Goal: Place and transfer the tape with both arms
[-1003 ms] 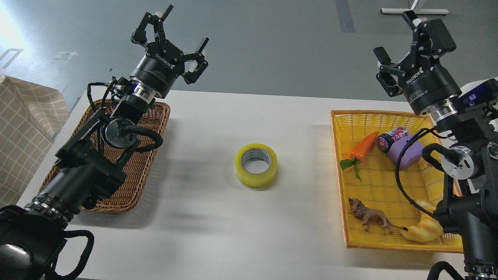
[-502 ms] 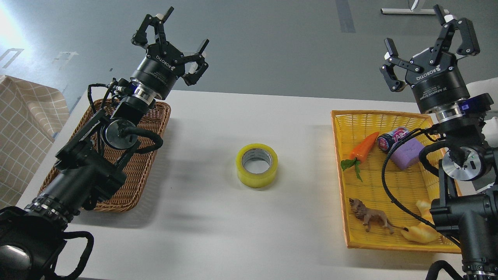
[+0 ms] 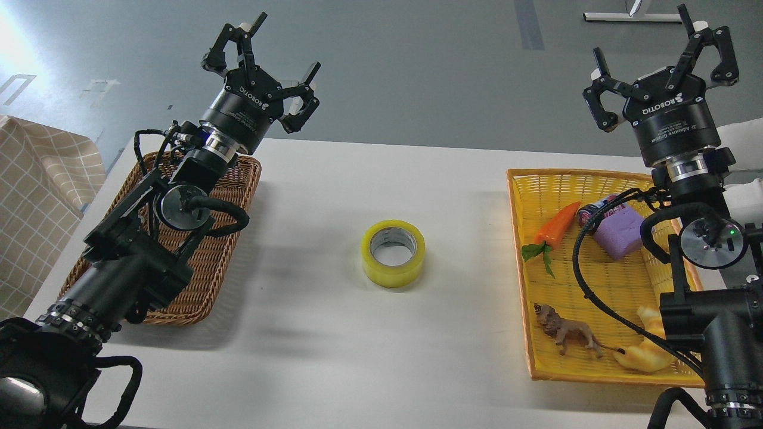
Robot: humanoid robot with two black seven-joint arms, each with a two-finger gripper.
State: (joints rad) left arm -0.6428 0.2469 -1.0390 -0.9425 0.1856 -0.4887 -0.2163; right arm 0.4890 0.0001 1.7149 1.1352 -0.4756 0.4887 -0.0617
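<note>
The tape (image 3: 393, 252), a yellow roll with a grey-white core, lies flat on the white table (image 3: 381, 333) near its middle, hole facing up. My left gripper (image 3: 265, 50) is open and empty, raised above the far end of the brown wicker basket (image 3: 208, 262), well left of the tape. My right gripper (image 3: 658, 53) is open and empty, raised above the far right of the yellow basket (image 3: 572, 369), well right of the tape. Neither gripper touches the tape.
The yellow basket holds a toy carrot (image 3: 554, 229), a purple block (image 3: 620, 235), a dark can (image 3: 596, 208), a lion figure (image 3: 566, 333) and a croissant toy (image 3: 647, 351). A checked beige cloth (image 3: 36, 196) lies off the table's left edge.
My right gripper has swung up and to the right and turned more upright. The left arm and the tape have hardly moved.
</note>
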